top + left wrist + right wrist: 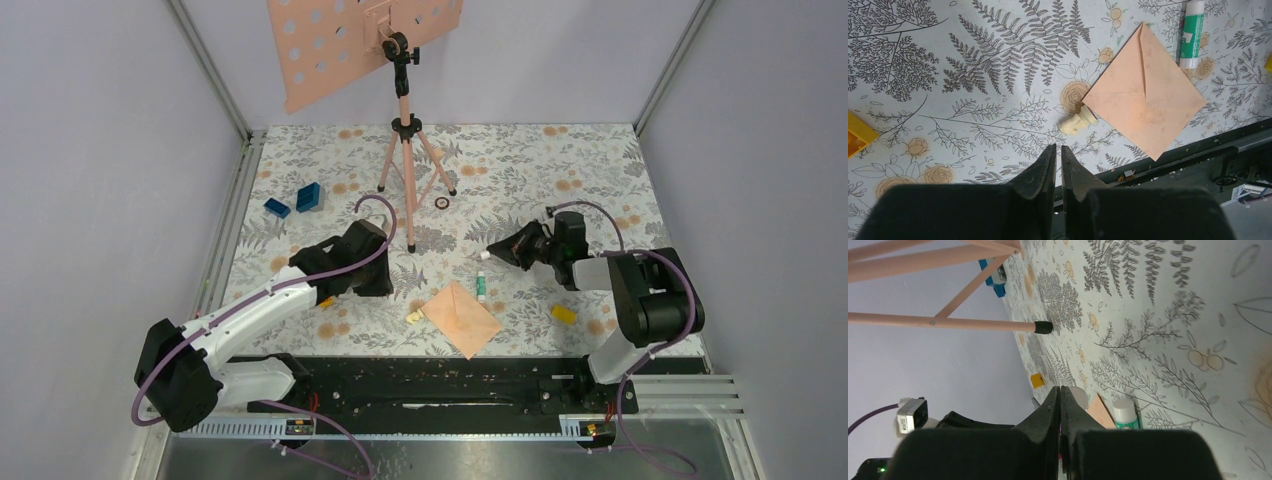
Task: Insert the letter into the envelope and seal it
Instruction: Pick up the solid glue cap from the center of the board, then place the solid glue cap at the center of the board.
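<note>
The peach envelope (pixel 460 318) lies flat as a diamond near the table's front edge, its flaps folded down. In the left wrist view the envelope (pixel 1143 95) is up and to the right of my left gripper (pixel 1058 146), clear of it. The jaws there stand almost together with only a thin slit and nothing in it. My left gripper (pixel 388 283) hovers left of the envelope. My right gripper (pixel 490 252) is behind the envelope, shut on a small white cap; one envelope corner (pixel 1100 410) shows beside its fingers. The letter is hidden from every view.
A green-and-white glue stick (pixel 482 287) (pixel 1192 32) lies just behind the envelope. A small cream piece (pixel 1078 121) sits at its left corner. Yellow blocks (pixel 564 314) (pixel 858 134), blue blocks (pixel 308 196), a pink tripod (pixel 405 150) with a perforated plate (pixel 350 40), and the black front rail (pixel 430 385).
</note>
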### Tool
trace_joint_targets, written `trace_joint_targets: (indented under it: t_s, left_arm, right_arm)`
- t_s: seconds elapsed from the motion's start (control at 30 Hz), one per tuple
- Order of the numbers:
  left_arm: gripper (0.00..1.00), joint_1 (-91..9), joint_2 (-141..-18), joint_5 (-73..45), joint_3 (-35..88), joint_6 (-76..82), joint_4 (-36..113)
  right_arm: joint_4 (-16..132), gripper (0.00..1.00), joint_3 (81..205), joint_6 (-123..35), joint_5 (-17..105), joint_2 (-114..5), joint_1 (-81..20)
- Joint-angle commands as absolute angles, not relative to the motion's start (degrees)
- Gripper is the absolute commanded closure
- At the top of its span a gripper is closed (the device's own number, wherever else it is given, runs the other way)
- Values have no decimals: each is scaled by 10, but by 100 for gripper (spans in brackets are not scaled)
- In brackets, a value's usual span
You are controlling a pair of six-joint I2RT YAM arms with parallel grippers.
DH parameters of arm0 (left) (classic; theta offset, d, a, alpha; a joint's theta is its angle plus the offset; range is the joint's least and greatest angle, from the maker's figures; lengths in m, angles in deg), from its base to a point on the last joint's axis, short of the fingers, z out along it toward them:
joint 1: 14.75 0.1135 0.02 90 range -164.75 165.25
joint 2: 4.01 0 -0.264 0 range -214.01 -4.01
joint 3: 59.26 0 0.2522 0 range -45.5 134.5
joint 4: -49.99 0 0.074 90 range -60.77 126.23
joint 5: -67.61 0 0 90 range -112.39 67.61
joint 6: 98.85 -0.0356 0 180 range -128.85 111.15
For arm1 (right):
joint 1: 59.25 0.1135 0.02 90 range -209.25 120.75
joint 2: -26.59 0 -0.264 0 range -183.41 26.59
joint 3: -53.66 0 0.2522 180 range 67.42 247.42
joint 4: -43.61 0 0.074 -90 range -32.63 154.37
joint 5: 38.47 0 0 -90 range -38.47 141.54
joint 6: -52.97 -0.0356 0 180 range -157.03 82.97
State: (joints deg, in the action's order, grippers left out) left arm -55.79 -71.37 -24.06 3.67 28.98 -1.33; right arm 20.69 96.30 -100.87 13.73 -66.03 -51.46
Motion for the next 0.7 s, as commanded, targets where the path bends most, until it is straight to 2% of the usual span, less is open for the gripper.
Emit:
trace_joint_targets:
  t_s: [0.0, 0.13, 0.47, 0.67]
  left_arm:
    - [91, -560, -707, -254, 53, 293, -1]
    - [91, -561, -703, -255, 45, 296, -1]
    - [91, -560, -715, -256, 48, 291, -2]
    - [91, -560, -719, -259, 47, 290, -2]
  right_arm:
    - [199, 100, 1004, -978, 113, -703, -497]
    - [194, 100, 1024, -986, 115, -739, -496]
    - [367, 99, 1093, -888, 140, -750, -492]
    - [414, 97, 1105, -857, 151, -752, -490]
